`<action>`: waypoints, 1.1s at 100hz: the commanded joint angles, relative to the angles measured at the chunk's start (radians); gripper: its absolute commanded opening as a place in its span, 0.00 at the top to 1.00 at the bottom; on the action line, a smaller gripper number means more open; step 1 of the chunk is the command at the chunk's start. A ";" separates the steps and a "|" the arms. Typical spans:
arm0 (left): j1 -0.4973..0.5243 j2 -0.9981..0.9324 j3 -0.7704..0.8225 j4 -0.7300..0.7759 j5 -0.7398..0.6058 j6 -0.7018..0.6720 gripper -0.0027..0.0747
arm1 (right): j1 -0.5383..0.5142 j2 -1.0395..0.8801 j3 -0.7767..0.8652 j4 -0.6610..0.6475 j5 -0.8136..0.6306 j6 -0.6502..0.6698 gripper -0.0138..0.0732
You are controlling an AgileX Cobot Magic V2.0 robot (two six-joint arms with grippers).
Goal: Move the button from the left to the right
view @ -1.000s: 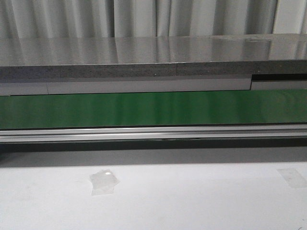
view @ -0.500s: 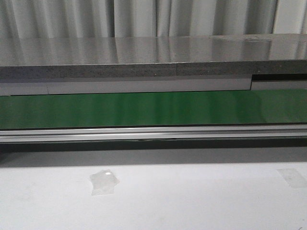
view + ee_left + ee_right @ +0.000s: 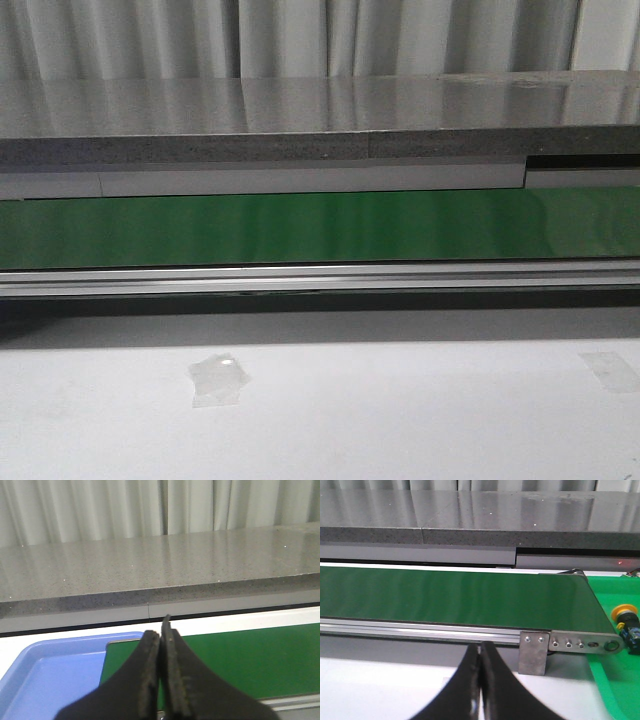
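You had the button [image 3: 626, 614] lying in the green tray [image 3: 615, 680], just past the end roller of the green conveyor belt [image 3: 455, 597]; its yellow cap faced the belt and its black body ran to the picture's edge. Your right gripper [image 3: 479, 652] was pinched fully together, holding nothing, and hung over the white table [image 3: 370, 690] on the near side of the belt's aluminium rail [image 3: 420, 630]. Your left gripper [image 3: 161, 640] was likewise pressed together and empty, poised above the belt's other end, where a blue tray [image 3: 50, 675] sat right beside the belt. From the front camera you saw only the belt, the grey stone counter [image 3: 300, 120] behind it, and two patches of clear tape [image 3: 218, 378] on the table.
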 commanded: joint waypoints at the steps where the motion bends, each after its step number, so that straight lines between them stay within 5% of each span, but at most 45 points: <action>1: -0.006 -0.044 0.021 0.030 -0.112 -0.046 0.99 | -0.004 -0.018 -0.015 -0.010 -0.089 -0.004 0.92; 50: 0.047 -0.278 0.233 0.032 -0.124 -0.111 0.99 | -0.004 -0.018 -0.015 -0.010 -0.089 -0.004 0.92; 110: 0.056 -0.293 0.233 0.042 -0.101 -0.119 0.99 | -0.004 -0.018 -0.015 -0.010 -0.089 -0.004 0.92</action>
